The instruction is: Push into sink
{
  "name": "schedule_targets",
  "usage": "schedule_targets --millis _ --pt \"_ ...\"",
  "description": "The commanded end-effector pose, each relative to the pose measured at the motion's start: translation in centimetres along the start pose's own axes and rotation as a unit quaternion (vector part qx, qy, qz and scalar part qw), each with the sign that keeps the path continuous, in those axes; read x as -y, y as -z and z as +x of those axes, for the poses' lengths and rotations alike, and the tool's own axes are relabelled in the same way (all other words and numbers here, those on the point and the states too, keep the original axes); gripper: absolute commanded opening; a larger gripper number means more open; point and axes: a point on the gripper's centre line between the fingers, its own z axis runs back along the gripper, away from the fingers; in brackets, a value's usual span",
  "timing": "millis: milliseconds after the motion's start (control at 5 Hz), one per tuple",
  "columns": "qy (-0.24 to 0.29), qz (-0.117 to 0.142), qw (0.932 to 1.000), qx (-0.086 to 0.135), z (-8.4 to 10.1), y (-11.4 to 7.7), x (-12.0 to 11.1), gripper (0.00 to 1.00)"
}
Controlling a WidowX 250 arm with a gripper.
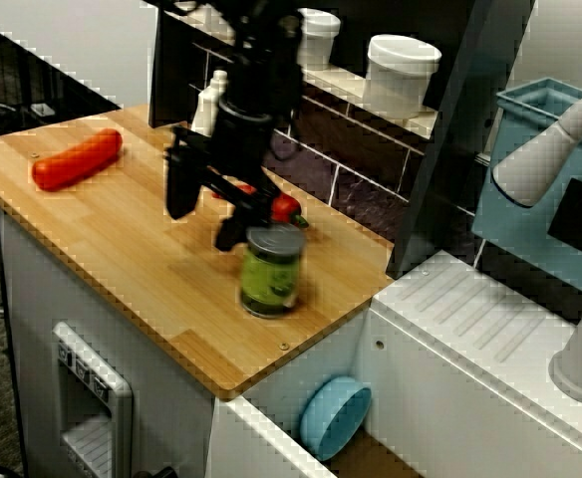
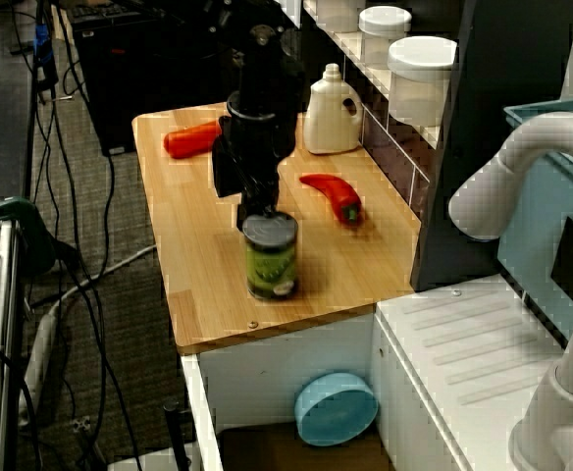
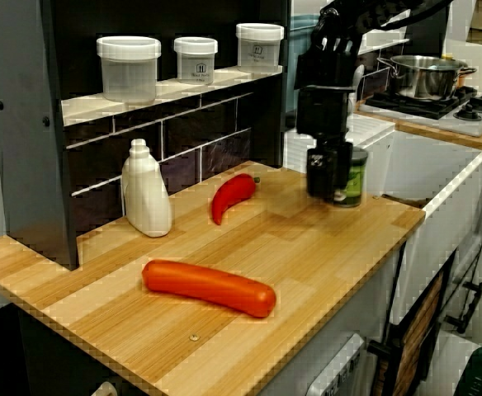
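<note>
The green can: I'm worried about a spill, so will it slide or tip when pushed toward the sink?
The green can stands upright and tall, so a high push may tip it. On its side it would probably roll. The gripper sits right behind it.

Pale, striped-grain wooden counter [image 1: 151, 269] carries a green-labelled tin can with a dull grey lid [image 1: 271, 269], a glossy red chili pepper with a green stem [image 2: 336, 194] and a long orange-red sausage-shaped toy [image 3: 208, 287]. Black robot gripper [image 1: 206, 214] shows dark against a cream-white plastic bottle [image 3: 146, 191] and a dark purple tile wall with pale grout lines [image 3: 200, 148]. White-walled sink with a brownish floor [image 2: 257, 373] holds a light-blue round bowl [image 2: 336, 409], and a teal-blue plastic crate [image 1: 530, 169] sits beyond its ridged white drainboard.
</note>
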Motion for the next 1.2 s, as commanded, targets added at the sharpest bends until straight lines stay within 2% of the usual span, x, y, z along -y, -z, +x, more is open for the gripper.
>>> schedule_targets --millis 0,200,600,800,1000 --pt "0.013 -0.042 0.9980 -0.045 -0.4 -2.5 3.9 1.00" --pt "0.002 -0.054 0.9967 -0.061 -0.2 -2.8 3.8 1.00" --pt "0.000 -0.066 0.9941 -0.085 -1.5 -2.7 3.7 1.00" --pt "0.005 -0.066 0.9944 -0.082 -2.1 -2.8 3.9 1.00" --pt "-0.004 -0.062 0.9952 -0.075 -1.8 -2.5 2.8 1.00"
